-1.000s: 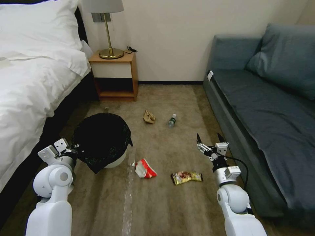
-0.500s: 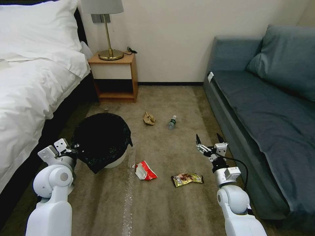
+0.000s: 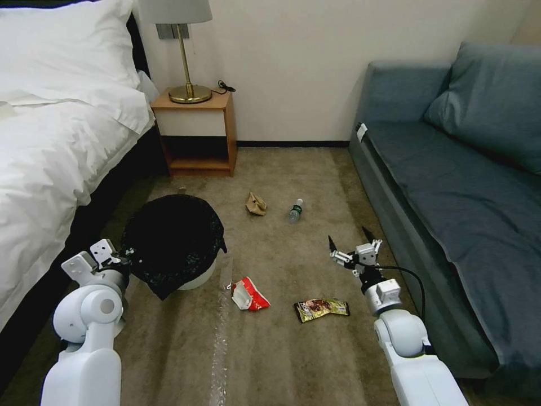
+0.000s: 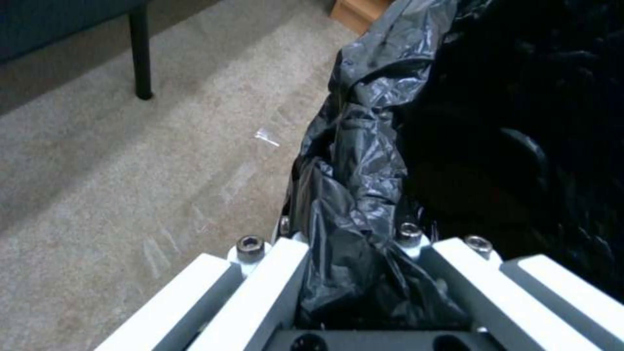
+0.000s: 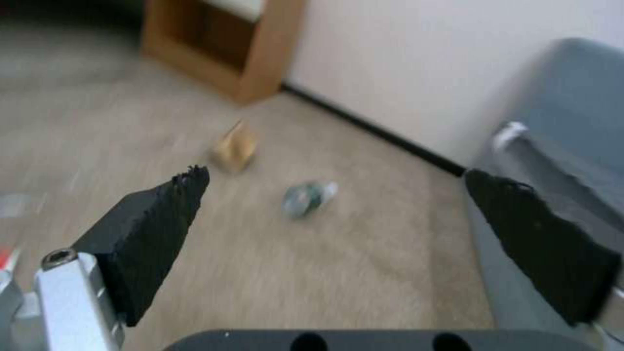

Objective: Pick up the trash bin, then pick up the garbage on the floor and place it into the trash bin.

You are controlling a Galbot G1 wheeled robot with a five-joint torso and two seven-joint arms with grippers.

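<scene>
The right end effector, fingers spread, has shifted left, slightly farther forward.

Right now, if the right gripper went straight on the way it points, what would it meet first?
Probably the small clear bottle: in the wrist view it lies on the carpet between the open jaws of the right gripper, with the tan paper wad off to one side. Depth is unclear, so bare carpet might come first.

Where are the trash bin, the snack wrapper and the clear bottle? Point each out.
trash bin [image 3: 198, 277]: head view, on its white side wall under the black liner.
snack wrapper [image 3: 321, 308]: head view, middle of the wrapper.
clear bottle [image 3: 295, 210]: head view, on its body.
</scene>
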